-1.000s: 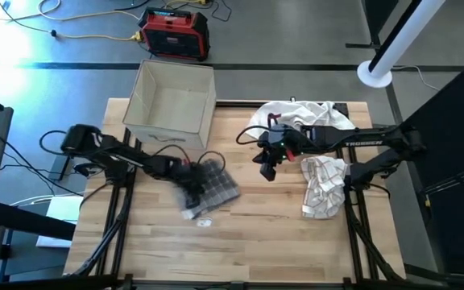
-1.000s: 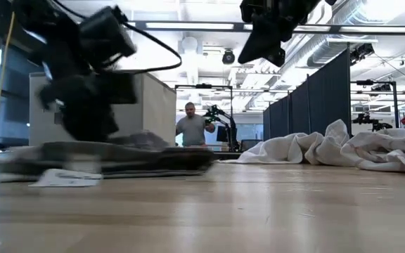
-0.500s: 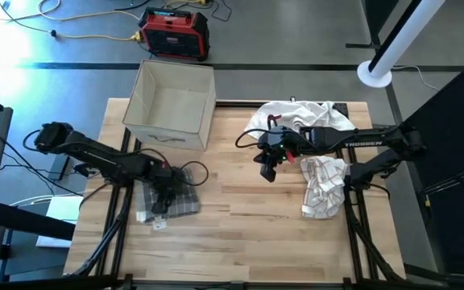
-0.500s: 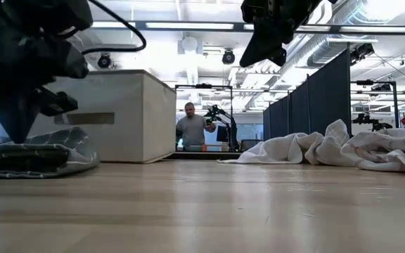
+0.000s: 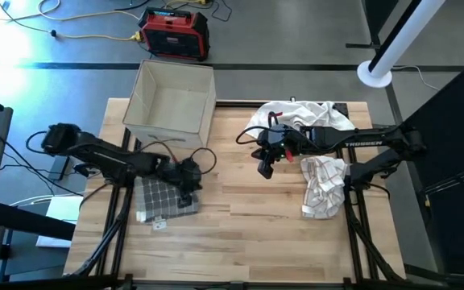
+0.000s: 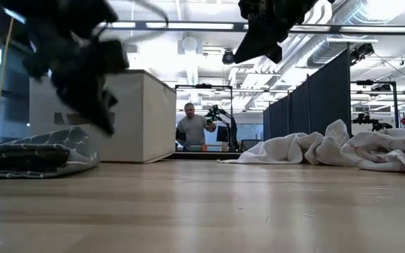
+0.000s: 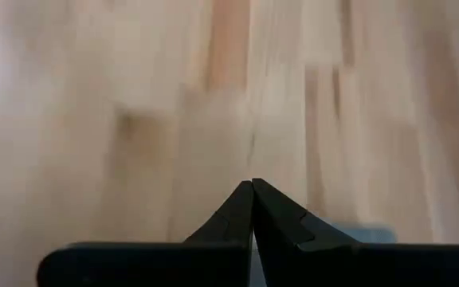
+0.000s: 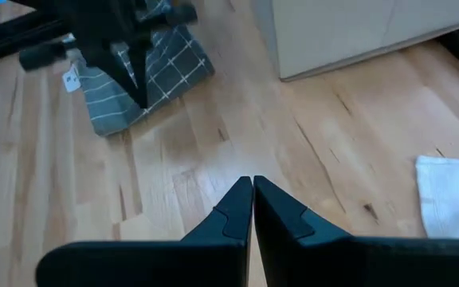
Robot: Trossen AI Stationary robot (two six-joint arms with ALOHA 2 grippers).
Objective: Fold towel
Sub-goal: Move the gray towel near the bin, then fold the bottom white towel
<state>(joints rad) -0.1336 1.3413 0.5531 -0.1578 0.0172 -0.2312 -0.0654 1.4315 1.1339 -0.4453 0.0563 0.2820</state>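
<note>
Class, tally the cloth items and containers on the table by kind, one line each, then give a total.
Grey checked folded towel: 1
White cloth pile: 1
White checked cloth: 1
Open box: 1
Total: 4

Dark jointed arms — looping black cables, white TROSSEN lettering

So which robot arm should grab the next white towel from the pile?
Probably the right. The right gripper hovers shut just beside the white towel pile and the checked towel. The left gripper, also shut, is across the table by the folded grey towel.
</note>
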